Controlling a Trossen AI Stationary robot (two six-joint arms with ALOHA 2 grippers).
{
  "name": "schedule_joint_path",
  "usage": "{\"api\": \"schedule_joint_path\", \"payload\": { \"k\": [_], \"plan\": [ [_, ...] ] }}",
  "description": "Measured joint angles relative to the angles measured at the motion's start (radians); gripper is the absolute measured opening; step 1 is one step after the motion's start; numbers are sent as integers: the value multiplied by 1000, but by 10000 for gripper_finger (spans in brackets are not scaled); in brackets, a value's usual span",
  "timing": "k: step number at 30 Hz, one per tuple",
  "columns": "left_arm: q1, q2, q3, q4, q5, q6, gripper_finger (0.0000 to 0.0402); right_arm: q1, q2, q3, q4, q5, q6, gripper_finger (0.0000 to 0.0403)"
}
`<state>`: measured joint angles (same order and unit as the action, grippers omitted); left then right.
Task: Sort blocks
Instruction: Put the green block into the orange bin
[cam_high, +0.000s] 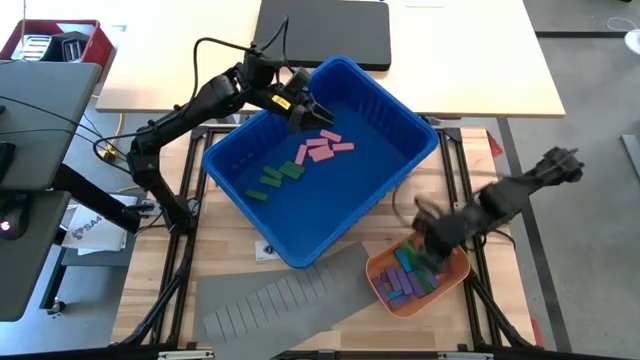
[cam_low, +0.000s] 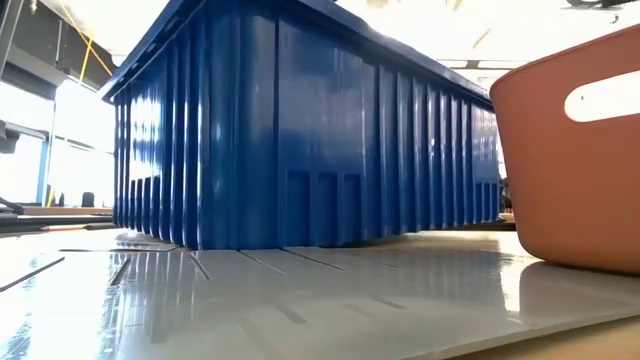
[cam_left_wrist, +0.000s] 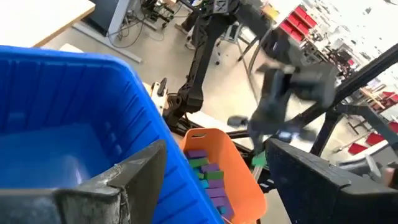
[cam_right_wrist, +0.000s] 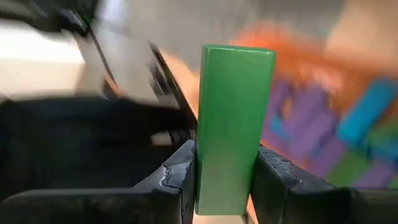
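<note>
My right gripper (cam_high: 428, 240) is shut on a green block (cam_right_wrist: 231, 112) just above the orange tray (cam_high: 378, 268), which holds several purple, blue and green blocks (cam_high: 408, 275). The blue bin (cam_high: 400, 120) holds a few pink blocks (cam_high: 322, 150) and a few green blocks (cam_high: 275, 178) on its floor. My left gripper (cam_high: 315, 112) is open and empty over the bin's far left part, above the pink blocks. The low view shows no gripper. My right gripper pinches the green block between its two fingers (cam_right_wrist: 280, 183), by the two long sides of one end (cam_right_wrist: 227, 180). The rest of the block sticks out past the fingertips, in line with them. The block is lifted clear above the orange tray.
A grey slotted divider sheet (cam_high: 280, 300) lies at the near side, under the bin's near corner and beside the tray. A dark flat case (cam_high: 325, 30) lies on the far white table. In the low view the bin's wall (cam_low: 300, 130) and the tray (cam_low: 580, 150) stand close.
</note>
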<state>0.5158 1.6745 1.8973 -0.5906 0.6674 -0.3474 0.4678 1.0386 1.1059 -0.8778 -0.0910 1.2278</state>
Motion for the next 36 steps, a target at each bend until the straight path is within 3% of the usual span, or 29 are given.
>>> {"api": "schedule_joint_path", "payload": {
  "k": [5,11,17,22,27,32,36],
  "plan": [
    [-6,-2,0,-15,0,10,266,124,4,-196,50,-5,226,102],
    [-6,-2,0,-73,-1,9,266,135,3,-375,131,-16,415,102],
    [-6,-3,0,-303,-10,66,266,135,3,-508,309,-44,487,102],
    [-16,6,0,-587,-64,253,266,135,4,-535,293,-32,511,104],
    [-37,59,0,-778,-115,426,266,135,3,-535,237,-35,510,148],
    [-61,142,0,-852,-142,534,266,135,3,-535,231,-52,508,151],
    [-83,204,0,-843,-251,550,266,137,0,-493,212,-86,508,137]
  ]
}}
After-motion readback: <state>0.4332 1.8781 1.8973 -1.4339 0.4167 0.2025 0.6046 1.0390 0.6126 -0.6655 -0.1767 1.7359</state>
